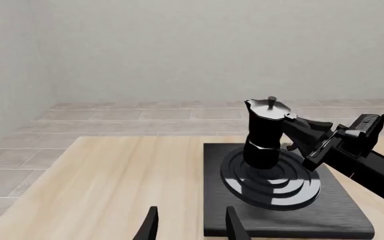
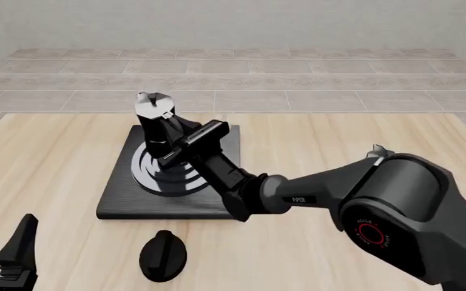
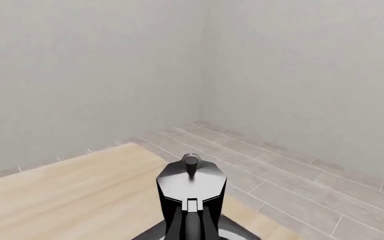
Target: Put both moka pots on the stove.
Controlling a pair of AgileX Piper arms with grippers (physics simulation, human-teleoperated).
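The left gripper (image 2: 6, 257) sits low at the near left edge, its dark fingers spread with nothing between them, partly cut off. Just beyond lies a black oval knob (image 2: 162, 256) on the pale wood-grain tabletop (image 2: 47, 157). Farther on, the right gripper (image 2: 186, 144) clamps the handle of a faceted black pot (image 2: 157, 121) with a silvery lid, over the ringed burner of the flat black stove (image 2: 128, 194); whether it touches the burner is unclear.

The front view looks forward and down over the table (image 2: 47, 157); the left wrist view sits low near its front edge; the right wrist view is close behind the moka pot (image 3: 190, 192); all share it.
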